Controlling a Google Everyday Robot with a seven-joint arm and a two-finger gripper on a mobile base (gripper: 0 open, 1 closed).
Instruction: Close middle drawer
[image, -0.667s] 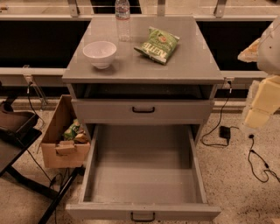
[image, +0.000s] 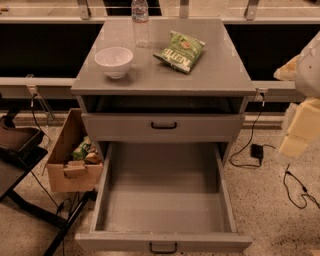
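Nearest the camera, the middle drawer (image: 165, 200) stands pulled far out of the grey cabinet (image: 220, 75), its black bar handle (image: 163, 247) at the bottom edge of the view and its deep grey tray bare. Up and to the right, the cream gripper (image: 299, 131) hangs at the right edge, well apart from the drawer; it is fully open. Farther back, above the upper drawer (image: 164, 127), the cabinet top bears a white bowl (image: 114, 61), a green chip bag (image: 180, 51) and a clear bottle (image: 140, 22).
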